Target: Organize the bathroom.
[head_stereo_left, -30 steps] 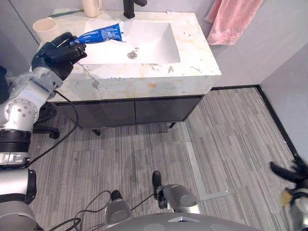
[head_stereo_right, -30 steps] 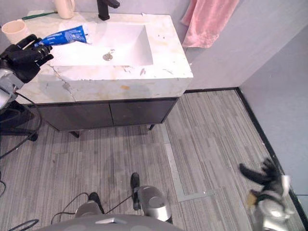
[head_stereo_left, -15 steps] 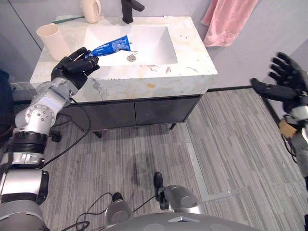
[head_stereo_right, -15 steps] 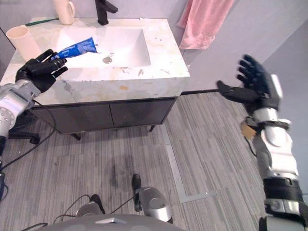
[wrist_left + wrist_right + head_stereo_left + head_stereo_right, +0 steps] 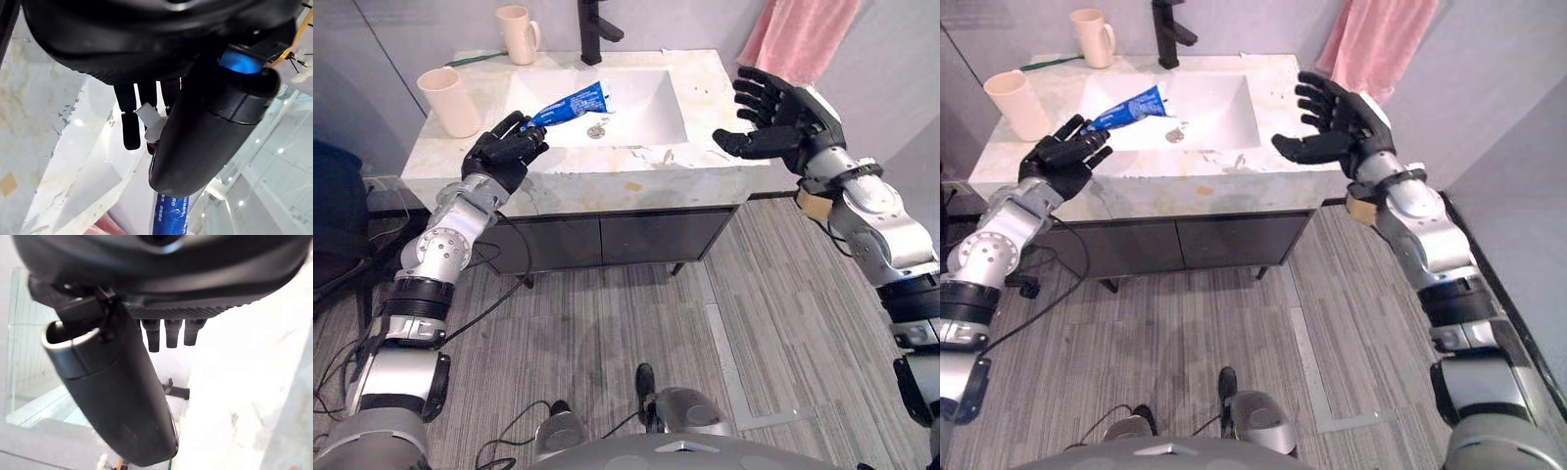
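Observation:
A blue toothpaste tube (image 5: 570,103) slants over the left part of the white sink basin (image 5: 646,108). My left hand (image 5: 504,152) is at the counter's front left, shut on the tube's white cap end (image 5: 151,117), which is pinched between thumb and fingers. The tube's body (image 5: 171,215) points away from the hand toward the drain. My right hand (image 5: 778,122) hovers open above the right side of the marble counter (image 5: 636,171), palm turned toward the sink and holding nothing.
A beige cup (image 5: 450,101) stands at the counter's left, and a mug (image 5: 517,33) with a green toothbrush (image 5: 480,61) beside it at the back left. A black faucet (image 5: 595,20) rises behind the basin. A pink towel (image 5: 808,34) hangs at the right, with dark cabinet doors (image 5: 607,235) below.
The camera has shifted. My right hand rose from low at my right side to above the counter's right side. My left hand kept the tube and drifted slightly toward the basin's front.

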Motion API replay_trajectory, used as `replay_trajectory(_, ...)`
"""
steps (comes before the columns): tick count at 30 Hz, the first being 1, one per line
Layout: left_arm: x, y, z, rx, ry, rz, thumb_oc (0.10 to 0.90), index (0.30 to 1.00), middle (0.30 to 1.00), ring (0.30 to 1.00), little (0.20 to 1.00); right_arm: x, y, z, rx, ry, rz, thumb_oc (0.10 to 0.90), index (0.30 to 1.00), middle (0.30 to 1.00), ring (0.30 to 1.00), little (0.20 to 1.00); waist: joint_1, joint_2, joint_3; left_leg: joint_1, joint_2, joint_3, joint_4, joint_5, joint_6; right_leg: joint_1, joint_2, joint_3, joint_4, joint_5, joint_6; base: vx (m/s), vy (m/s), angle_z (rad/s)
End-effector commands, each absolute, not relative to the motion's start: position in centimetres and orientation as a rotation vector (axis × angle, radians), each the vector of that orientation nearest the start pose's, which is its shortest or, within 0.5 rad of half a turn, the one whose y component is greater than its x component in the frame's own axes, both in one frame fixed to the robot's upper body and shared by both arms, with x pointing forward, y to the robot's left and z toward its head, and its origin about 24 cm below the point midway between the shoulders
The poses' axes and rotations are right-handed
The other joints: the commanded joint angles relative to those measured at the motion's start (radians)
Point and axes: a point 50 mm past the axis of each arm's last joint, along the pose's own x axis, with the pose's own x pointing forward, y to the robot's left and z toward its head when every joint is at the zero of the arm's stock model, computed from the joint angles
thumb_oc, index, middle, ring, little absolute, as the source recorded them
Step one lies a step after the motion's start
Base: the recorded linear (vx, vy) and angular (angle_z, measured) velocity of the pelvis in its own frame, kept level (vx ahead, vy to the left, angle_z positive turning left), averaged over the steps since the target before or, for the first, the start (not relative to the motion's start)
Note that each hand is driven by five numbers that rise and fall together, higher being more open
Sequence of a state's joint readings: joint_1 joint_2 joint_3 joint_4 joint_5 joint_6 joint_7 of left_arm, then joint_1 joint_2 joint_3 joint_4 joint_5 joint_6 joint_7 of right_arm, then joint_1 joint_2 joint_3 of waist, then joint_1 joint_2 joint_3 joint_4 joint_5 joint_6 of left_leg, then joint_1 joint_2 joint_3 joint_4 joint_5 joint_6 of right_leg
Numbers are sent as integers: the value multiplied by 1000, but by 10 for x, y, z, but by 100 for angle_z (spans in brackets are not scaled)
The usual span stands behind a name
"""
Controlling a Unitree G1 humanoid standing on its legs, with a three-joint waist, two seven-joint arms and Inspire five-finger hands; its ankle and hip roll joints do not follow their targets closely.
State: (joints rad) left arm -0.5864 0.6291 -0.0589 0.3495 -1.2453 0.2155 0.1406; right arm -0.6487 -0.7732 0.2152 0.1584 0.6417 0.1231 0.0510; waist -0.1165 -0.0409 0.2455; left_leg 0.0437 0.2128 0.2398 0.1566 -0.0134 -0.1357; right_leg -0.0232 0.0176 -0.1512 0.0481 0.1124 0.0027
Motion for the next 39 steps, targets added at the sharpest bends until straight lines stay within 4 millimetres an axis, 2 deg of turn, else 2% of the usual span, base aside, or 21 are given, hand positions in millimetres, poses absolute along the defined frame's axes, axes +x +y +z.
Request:
replay_trajectory(1,346,241,209,-649,-290,-89,400,300,300,300,300,342,-203,244,-216,-409,200,800,900,900,900,900,12,12,-146,-90,59,48,16,119,-4,67,-31,7,-19,-184,41,34,20,10)
replay_trajectory(8,341,240,195,-666,-305,-85,400,300,300,300,300,348,-175,244,-260,-401,259,800,900,900,900,900,34,21,-158,-78,53,39,2,120,-2,82,-33,3,-33,-184,35,47,31,5)
replay_trajectory(22,329,229,180,-742,-321,-111,400,300,300,300,300,349,-143,261,-259,-468,309,800,900,900,900,900,78,21,-162,-70,36,0,-12,109,3,92,-33,-8,-35,-192,31,32,33,7)
replay_trajectory(32,321,220,186,-740,-339,-151,400,300,300,300,300,347,-126,262,-198,-460,338,800,900,900,900,900,93,17,-158,-55,23,-9,-38,91,11,91,-38,-14,-31,-194,34,8,8,6)
replay_trajectory(39,322,214,185,-741,-332,-161,400,300,300,300,300,349,-109,250,-56,-357,385,800,900,900,900,900,101,17,-158,-53,26,-18,-29,99,9,99,-34,-16,-32,-194,30,5,-1,1)
